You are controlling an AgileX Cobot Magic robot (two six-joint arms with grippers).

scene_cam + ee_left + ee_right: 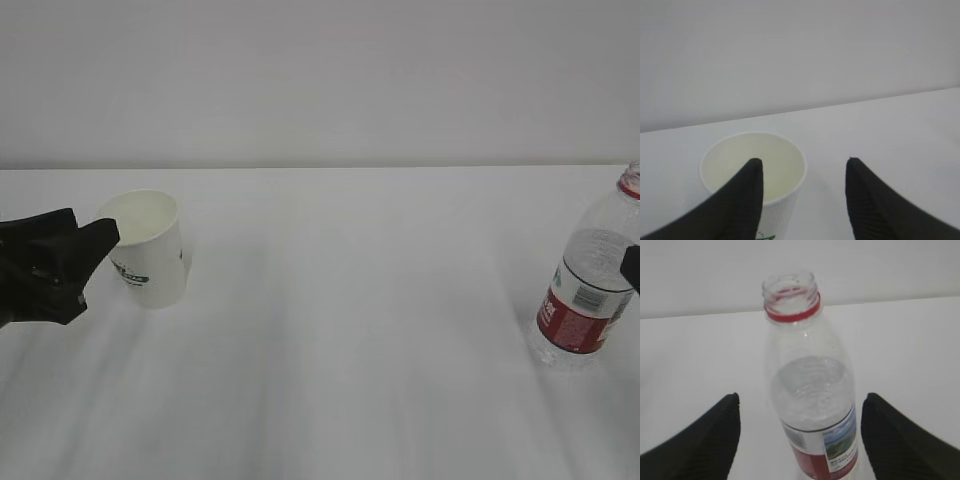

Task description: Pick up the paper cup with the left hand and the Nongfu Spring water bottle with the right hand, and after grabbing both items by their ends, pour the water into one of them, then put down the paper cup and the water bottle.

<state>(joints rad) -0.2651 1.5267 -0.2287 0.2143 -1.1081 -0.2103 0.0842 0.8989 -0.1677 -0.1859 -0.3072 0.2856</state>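
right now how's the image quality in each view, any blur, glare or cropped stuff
Exterior view: soft, even light, faint streaky shadows on the table; the water bottle is cropped by the right edge. Left wrist view: the paper cup is slightly soft, the end effector fingers blurred up close. Right wrist view: bottle fairly sharp, no strong glare, fingers soft.

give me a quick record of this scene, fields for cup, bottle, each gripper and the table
paper cup: upright on the left, open top, looks empty inside
bottle: upright at the right edge, cap off, red neck ring, partly filled with water
left gripper: open at the cup; one finger overlaps its rim in the wrist view, the other stands clear beside it
right gripper: open, fingers on either side of the bottle, not touching
table: plain white, cup and bottle far apart
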